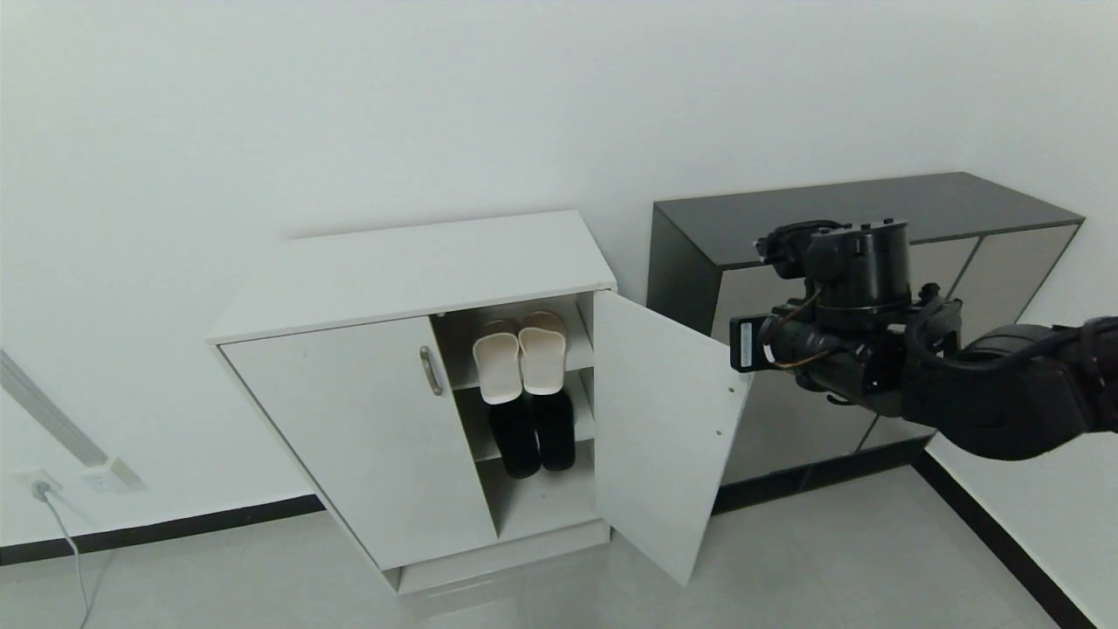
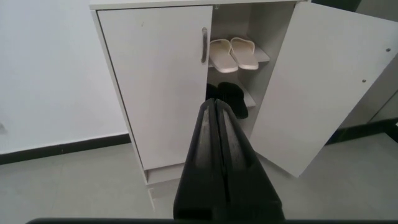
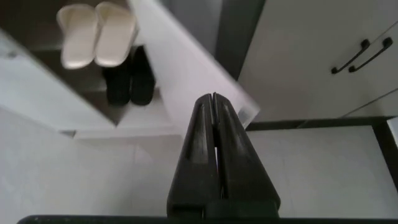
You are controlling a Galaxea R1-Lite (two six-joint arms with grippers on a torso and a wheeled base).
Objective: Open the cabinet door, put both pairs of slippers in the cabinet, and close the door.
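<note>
Both pairs sit inside cabinet [image 1: 410, 262]: white slippers [image 1: 521, 354] on upper shelf, black slippers [image 1: 533, 432] below. Door [image 1: 655, 411] stands open. It's a stiff, prob. light panel, so push at its free edge. Right gripper [image 3: 214, 99] is beside that edge, fingers pressed together, empty. Left gripper [image 2: 214, 102] is in front of cabinet, likewise.

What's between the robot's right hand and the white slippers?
The open cabinet door stands between the right gripper and the white slippers, in the head view.
</note>
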